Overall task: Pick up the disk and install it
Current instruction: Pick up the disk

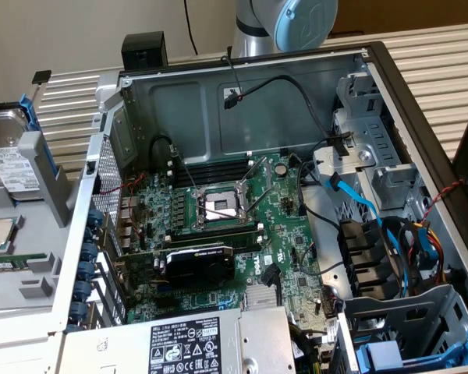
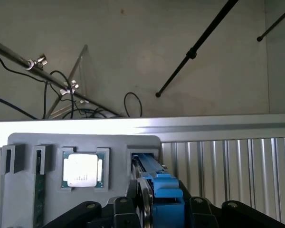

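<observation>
— So, which step is in hand?
— The pickup, by my reading; nothing of the install shows as done. The disk [image 1: 12,160] stands on edge in a slot of the grey holder [image 1: 58,191] on the tabletop [image 1: 437,47], outside the open computer case [image 1: 218,101], at the exterior view's left.
— And the tool?
— From the wrist view, the tool [image 2: 157,214] is lined up with the disk's blue carrier [image 2: 156,176], black linkage to either side of that blue edge. Whether it is wide, narrow or gripping, I cannot tell; nor whether it touches the carrier.
— Anything near to mind?
— The processor chip [image 2: 83,171] lies flat in the pocket just beside the disk's slot, in the same holder. I judge it safe if the tool keeps to the disk's own line.
— What does the grasp call for?
— A squeeze across the two broad faces, I think, centred on the carrier, then a pull straight along the slot, so the disk does not bind on the holder's walls.
</observation>
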Available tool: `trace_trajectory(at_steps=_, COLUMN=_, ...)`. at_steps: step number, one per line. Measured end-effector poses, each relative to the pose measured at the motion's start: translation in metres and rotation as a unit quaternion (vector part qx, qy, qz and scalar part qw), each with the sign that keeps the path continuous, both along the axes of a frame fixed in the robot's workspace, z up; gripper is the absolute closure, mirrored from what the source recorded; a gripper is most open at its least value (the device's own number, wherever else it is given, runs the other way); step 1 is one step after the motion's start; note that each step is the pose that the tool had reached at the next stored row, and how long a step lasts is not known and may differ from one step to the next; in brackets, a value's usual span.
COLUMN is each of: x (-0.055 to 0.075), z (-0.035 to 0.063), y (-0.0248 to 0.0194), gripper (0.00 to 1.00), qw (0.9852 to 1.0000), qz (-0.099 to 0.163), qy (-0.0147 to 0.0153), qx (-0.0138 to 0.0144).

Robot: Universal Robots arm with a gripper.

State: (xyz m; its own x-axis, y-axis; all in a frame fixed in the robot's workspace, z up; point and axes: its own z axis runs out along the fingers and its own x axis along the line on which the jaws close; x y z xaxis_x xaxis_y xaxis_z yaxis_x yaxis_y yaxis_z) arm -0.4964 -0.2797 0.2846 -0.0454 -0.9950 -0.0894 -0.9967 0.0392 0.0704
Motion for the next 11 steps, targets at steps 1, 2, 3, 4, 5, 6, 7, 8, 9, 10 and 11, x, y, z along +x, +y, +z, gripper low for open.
trace_trajectory(at_steps=1, x=0.0, z=0.0, y=0.0, gripper=0.61, qw=1.0, qz=0.0, qy=0.0, qx=0.0)
trace_trajectory(at_steps=2, x=0.0, z=0.0, y=0.0, gripper=0.61, qw=1.0, qz=0.0, qy=0.0, qx=0.0)
trace_trajectory(at_steps=3, x=0.0, z=0.0, y=0.0, gripper=0.61, qw=1.0, qz=0.0, qy=-0.0001, qx=0.0)
trace_trajectory(at_steps=4, x=0.0, z=0.0, y=0.0, gripper=0.61, qw=1.0, qz=0.0, qy=-0.0001, qx=0.0)
trace_trajectory(at_steps=5, x=0.0, z=0.0, y=0.0, gripper=0.61, qw=1.0, qz=0.0, qy=0.0, qx=0.0)
trace_trajectory(at_steps=6, x=0.0, z=0.0, y=0.0, gripper=0.61, qw=1.0, qz=0.0, qy=-0.0001, qx=0.0)
trace_trajectory(at_steps=7, x=0.0, z=0.0, y=0.0, gripper=0.61, qw=1.0, qz=0.0, qy=0.0, qx=0.0)
trace_trajectory(at_steps=8, x=0.0, z=0.0, y=0.0, gripper=0.61, qw=1.0, qz=0.0, qy=-0.0001, qx=0.0)
trace_trajectory(at_steps=9, x=0.0, z=0.0002, y=0.0, gripper=0.61, qw=1.0, qz=0.0, qy=-0.0002, qx=-0.0001)
trace_trajectory(at_steps=10, x=0.0001, z=0.0006, y=0.0, gripper=0.61, qw=1.0, qz=0.0, qy=-0.0002, qx=-0.0002)
trace_trajectory(at_steps=11, x=0.0, z=0.0011, y=0.0, gripper=0.61, qw=1.0, qz=0.0, qy=-0.0001, qx=-0.0004)
